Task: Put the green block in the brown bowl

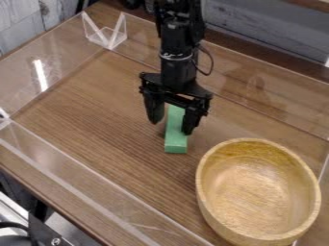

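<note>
Pointing straight down, the black gripper point(175, 117) had its two fingers spread wide apart, one on each side of the far end of the green block point(176, 138), and whether either finger touched the block could not be told. That block lay flat on the wooden table point(90, 125) near its middle, its long side running toward the front edge. Near the table's front right corner sat the brown bowl point(259, 190), upright and hollow side up, close to the block's near end but apart from it.
</note>
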Robot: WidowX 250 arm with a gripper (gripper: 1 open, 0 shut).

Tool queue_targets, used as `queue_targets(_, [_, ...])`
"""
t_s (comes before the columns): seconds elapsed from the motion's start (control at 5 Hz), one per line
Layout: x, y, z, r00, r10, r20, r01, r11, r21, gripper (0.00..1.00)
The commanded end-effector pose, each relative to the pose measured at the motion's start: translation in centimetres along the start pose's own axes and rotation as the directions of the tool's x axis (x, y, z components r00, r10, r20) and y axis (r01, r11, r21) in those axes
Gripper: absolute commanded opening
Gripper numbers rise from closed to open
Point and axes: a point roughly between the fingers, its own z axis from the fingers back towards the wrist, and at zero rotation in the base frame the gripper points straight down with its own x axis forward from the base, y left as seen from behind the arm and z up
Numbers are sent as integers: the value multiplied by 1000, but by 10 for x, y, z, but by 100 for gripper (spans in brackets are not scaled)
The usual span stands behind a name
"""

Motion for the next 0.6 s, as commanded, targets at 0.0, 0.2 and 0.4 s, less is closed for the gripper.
queue_targets(0.0, [5, 4, 4, 999, 1, 34, -1, 1000, -4, 100])
queue_targets(0.2, [7, 4, 0, 999, 4, 37, -4, 1000, -6, 100])
queue_targets(0.4, [7, 4, -3, 999, 9, 38, -8, 1000, -9, 0])
